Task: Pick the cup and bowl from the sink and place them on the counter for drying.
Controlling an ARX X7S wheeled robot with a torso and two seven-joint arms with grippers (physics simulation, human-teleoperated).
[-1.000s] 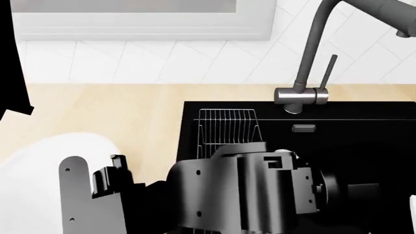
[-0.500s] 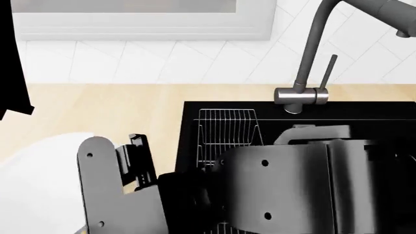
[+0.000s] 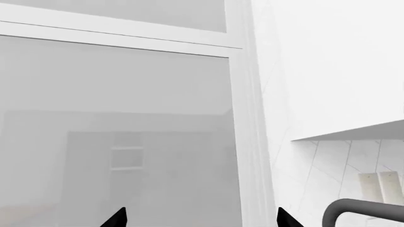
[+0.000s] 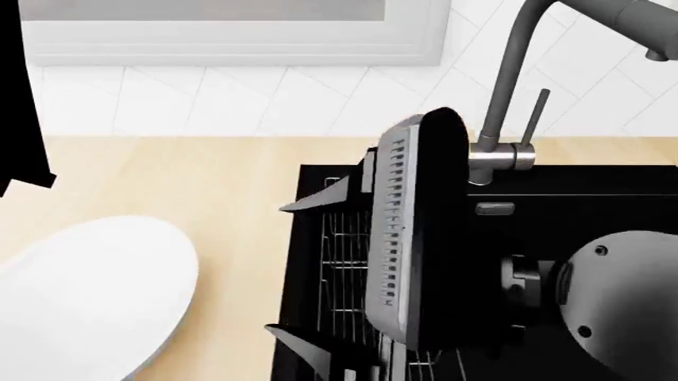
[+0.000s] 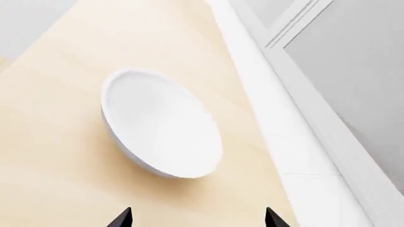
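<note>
The bowl (image 4: 90, 298) sits on the counter (image 4: 190, 175), upright with its hollow facing up, to the left of the sink (image 4: 593, 190) and clear of its black edge. In the right wrist view the bowl (image 5: 161, 130) lies on the counter (image 5: 57, 156) ahead of the right gripper (image 5: 197, 218). Only the two dark fingertips (image 5: 121, 218) show at the frame edge, set wide apart with nothing between them; the bowl is not touching either tip.

The left wrist view looks up at a window (image 3: 120, 127) and white wall, with a curve of the tap (image 3: 360, 210) in the corner. The left gripper (image 3: 200, 220) shows two fingertips (image 3: 117, 218) spread apart and empty.

In the head view a large arm link (image 4: 414, 230) stands over the wire rack (image 4: 344, 262) in the sink, beside the tap (image 4: 503, 119). The cup cannot be seen in any view.
</note>
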